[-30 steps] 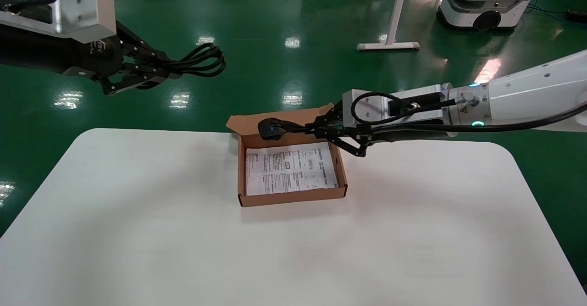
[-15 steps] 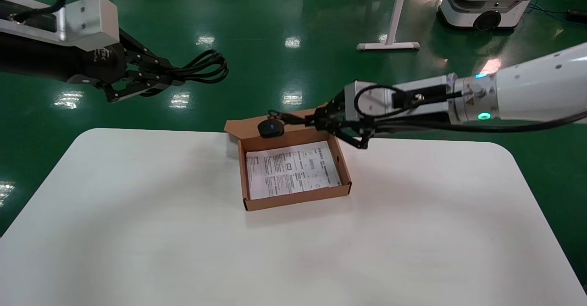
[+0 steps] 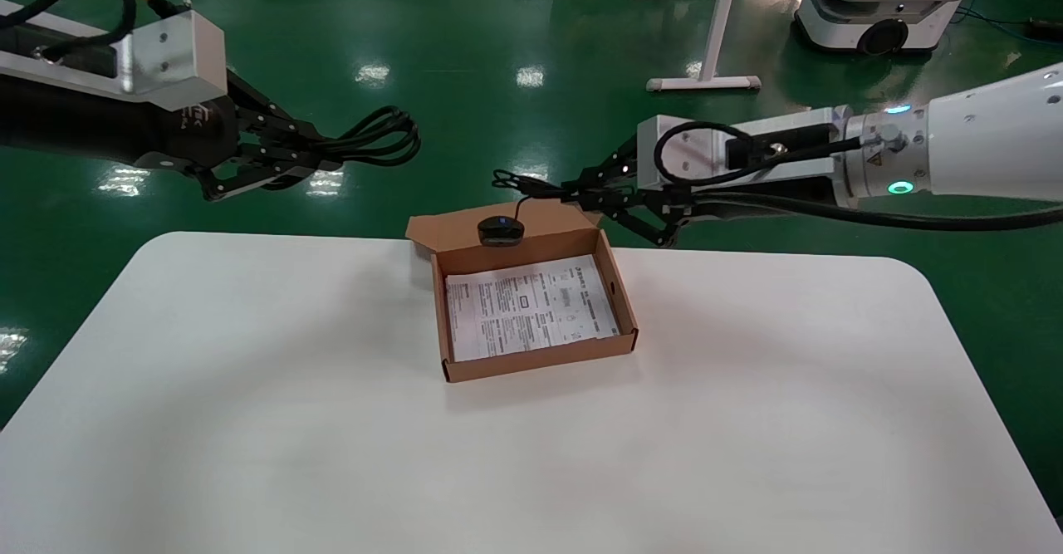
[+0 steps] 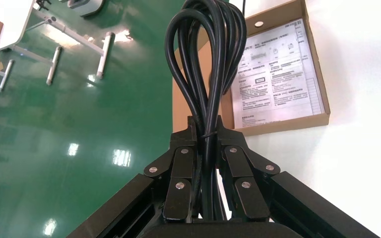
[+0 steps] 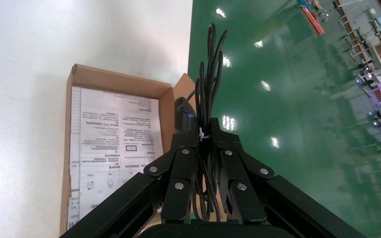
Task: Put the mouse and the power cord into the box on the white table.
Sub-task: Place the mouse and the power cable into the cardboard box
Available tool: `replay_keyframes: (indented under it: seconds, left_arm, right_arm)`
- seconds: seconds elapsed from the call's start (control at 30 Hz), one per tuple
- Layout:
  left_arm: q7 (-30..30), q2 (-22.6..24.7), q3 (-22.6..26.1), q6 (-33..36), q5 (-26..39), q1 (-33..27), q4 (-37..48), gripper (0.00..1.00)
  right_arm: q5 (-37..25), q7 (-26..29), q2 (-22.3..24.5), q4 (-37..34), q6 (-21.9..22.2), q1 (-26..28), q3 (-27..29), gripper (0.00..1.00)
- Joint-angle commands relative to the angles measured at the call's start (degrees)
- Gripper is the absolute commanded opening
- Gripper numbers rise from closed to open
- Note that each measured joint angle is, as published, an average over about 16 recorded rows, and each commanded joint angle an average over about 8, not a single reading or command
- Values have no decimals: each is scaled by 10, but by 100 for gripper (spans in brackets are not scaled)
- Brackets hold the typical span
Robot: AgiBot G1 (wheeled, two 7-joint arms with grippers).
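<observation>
My right gripper (image 3: 600, 197) has risen since a second ago, clamped on the mouse's bundled wire, so the mouse (image 3: 500, 231) now dangles at the box's (image 3: 616, 295) far wall, not yet inside. Its long axis hangs up-down. My left gripper (image 3: 278, 155) grips the power cord (image 3: 378, 134), loops pointing right, beyond the white table (image 3: 249, 421).
</observation>
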Motion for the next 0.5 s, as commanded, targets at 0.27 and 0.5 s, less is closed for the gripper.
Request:
replay_keyframes:
  seconds: [0.27,0.5]
  left_arm:
    - [-11,-3,-1,-2,-6,13,-18,0]
    - [-21,-12,-1,2,-6,17,-32,0]
  right_arm:
    - [-13,39,12,93,19,-52,-11,0]
    - [-31,63,0,140,48,-97,-26,0]
